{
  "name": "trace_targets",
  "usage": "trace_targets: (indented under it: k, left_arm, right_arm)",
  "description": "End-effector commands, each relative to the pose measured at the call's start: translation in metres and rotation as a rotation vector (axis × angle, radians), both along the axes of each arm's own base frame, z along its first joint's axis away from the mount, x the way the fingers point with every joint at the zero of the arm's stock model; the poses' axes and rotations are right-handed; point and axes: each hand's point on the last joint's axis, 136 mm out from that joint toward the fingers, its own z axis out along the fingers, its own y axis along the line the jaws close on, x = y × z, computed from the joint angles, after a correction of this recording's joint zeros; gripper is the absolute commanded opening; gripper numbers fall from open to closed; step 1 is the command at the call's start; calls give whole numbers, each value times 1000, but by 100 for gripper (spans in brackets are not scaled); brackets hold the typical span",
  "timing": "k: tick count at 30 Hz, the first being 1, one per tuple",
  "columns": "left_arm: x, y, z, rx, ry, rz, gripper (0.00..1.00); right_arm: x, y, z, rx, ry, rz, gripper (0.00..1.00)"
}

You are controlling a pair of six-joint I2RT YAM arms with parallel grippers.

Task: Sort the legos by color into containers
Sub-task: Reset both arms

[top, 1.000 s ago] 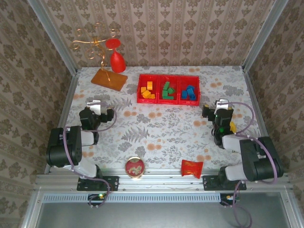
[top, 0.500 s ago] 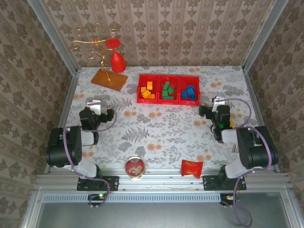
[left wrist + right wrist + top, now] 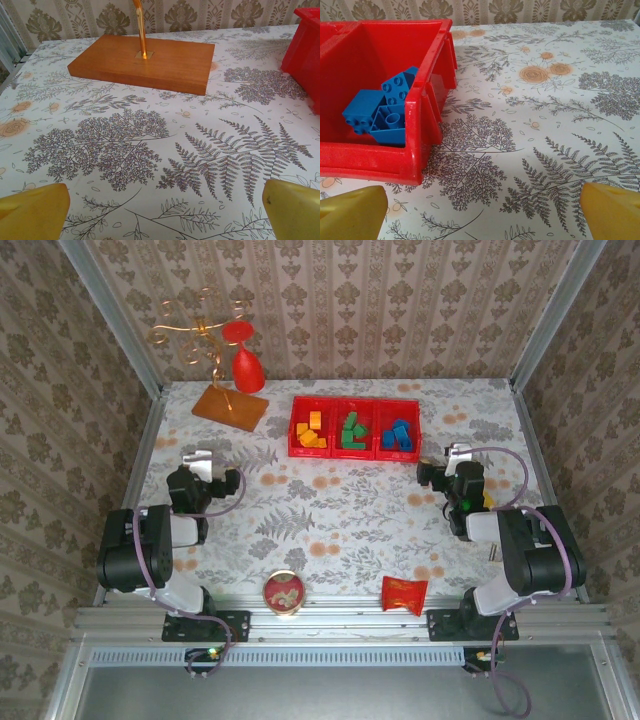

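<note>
three red containers [image 3: 334, 453] hold legos [image 3: 350, 431]; print on tin [image 3: 284, 593] too small to read

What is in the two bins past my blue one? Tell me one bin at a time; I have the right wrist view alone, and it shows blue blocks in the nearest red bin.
Observer: In the top view, the middle bin holds green blocks.
Operator: Now the bin at the other end of the row.
Observer: The left bin holds yellow-orange blocks.
</note>
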Motion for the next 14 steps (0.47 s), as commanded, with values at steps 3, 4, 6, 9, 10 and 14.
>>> trace_targets:
  k: [3,4,6,9,10,14]
  left_arm:
    - [1,-3,3,16,-12,-24,100]
    - [1,-3,3,16,-12,-24,100]
    - [1,-3,3,15,-10,-22,100]
    - [1,-2,3,17,-8,-18,100]
    - [1,-2,2,17,-7,-17,100]
    - [1,0,2,16,-5,-6,100]
  right_arm:
    - [3,0,4,-15,-11,13,100]
    - [3,0,4,-14,-10,14,100]
    - [4,0,4,-14,-9,13,100]
    - [4,1,4,-13,-8,14,100]
    - [4,1,4,-13,-8,14,100]
    - [4,0,4,-13,-9,13,100]
